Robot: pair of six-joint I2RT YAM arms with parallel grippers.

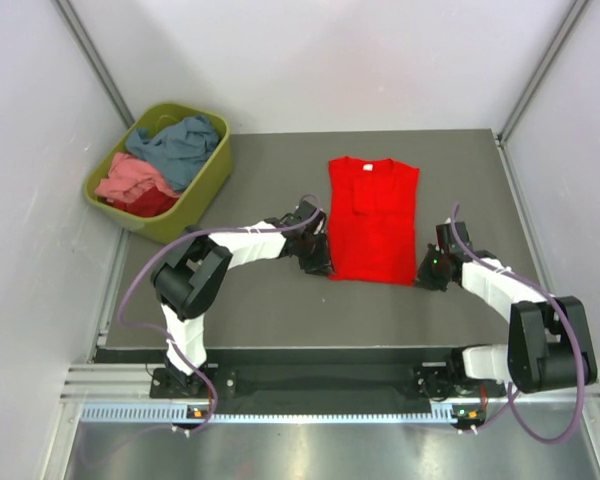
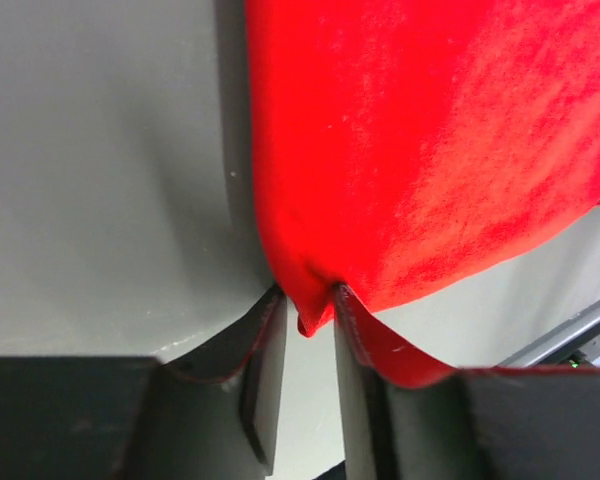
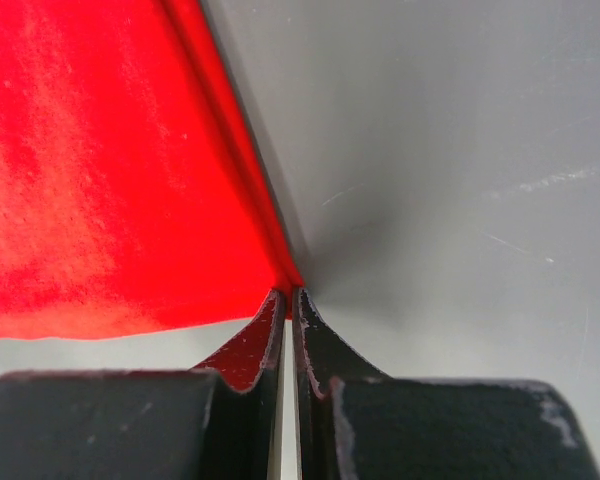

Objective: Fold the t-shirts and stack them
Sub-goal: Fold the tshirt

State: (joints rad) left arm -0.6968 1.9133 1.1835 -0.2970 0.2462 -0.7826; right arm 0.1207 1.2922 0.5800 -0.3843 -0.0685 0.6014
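A bright red t-shirt (image 1: pixel 373 220) lies flat on the dark table, folded into a long narrow strip with its neck at the far end. My left gripper (image 1: pixel 318 262) is at the shirt's near left corner. In the left wrist view, the left gripper (image 2: pixel 308 300) has a bunched fold of the red cloth (image 2: pixel 430 150) between its slightly open fingertips, and more cloth drapes over one finger. My right gripper (image 1: pixel 427 272) is at the near right corner. In the right wrist view, the right gripper (image 3: pixel 287 295) is shut on the very tip of the red cloth (image 3: pixel 100 180).
An olive-green tub (image 1: pixel 208 178) stands at the table's far left corner. It holds a slate blue-grey shirt (image 1: pixel 180 145), a salmon pink one (image 1: pixel 130 178) and a darker red one (image 1: pixel 145 200). White walls close in on three sides of the table (image 1: pixel 280 300).
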